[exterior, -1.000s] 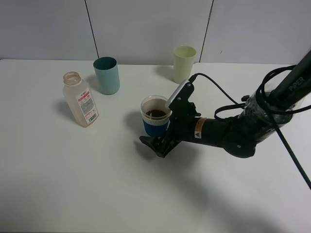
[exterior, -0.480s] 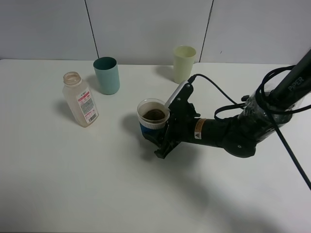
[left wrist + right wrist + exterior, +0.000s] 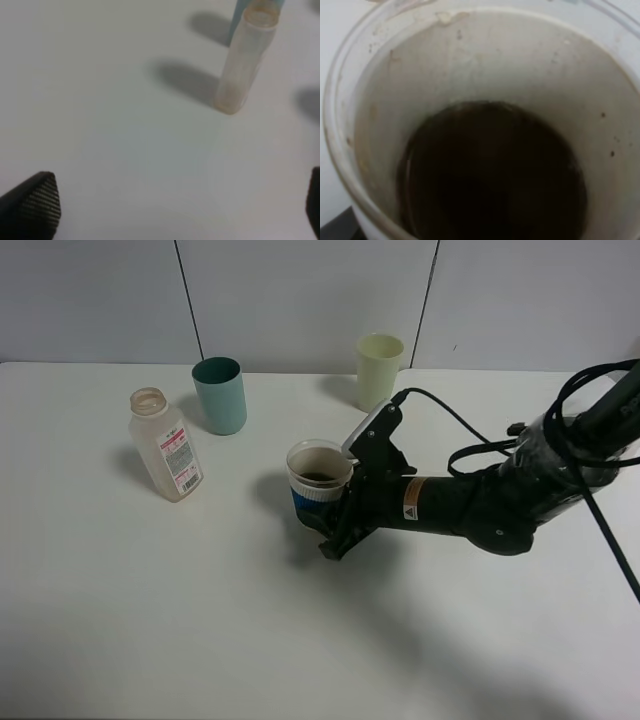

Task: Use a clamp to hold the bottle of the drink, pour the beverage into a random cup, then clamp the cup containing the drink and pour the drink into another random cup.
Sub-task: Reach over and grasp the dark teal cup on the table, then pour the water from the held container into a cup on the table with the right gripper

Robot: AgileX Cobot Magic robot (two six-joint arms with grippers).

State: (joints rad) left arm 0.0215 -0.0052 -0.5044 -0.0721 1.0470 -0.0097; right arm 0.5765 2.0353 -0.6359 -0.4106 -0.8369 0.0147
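Banded cup: the short white cup (image 3: 318,485) with the blue sleeve sits near the middle of the white table (image 3: 200,620), roughly upright; I cannot tell whether its base touches the tabletop.
Beverage: dark brown liquid (image 3: 320,477) lies low in the cup, and the right wrist view looks straight down onto it (image 3: 490,170), under stained white inner walls.
Right gripper: the black clamp (image 3: 338,522) reaches in from the right and is closed around the cup's blue band, fingers on either side of it.
Pale tumbler: the yellow-green cup (image 3: 380,370) stands at the back of the table, behind the right arm and apart from it.
Teal tumbler: this one (image 3: 220,395) stands at the back left, upright.
Bottle: the clear labelled bottle (image 3: 166,445), capless, stands just left of and in front of the teal tumbler, well apart from the banded cup.
Left gripper: seen only from its own wrist (image 3: 175,212), its dark ribbed fingers (image 3: 32,202) spread wide over bare table, holding nothing, with the bottle (image 3: 245,60) ahead of it.
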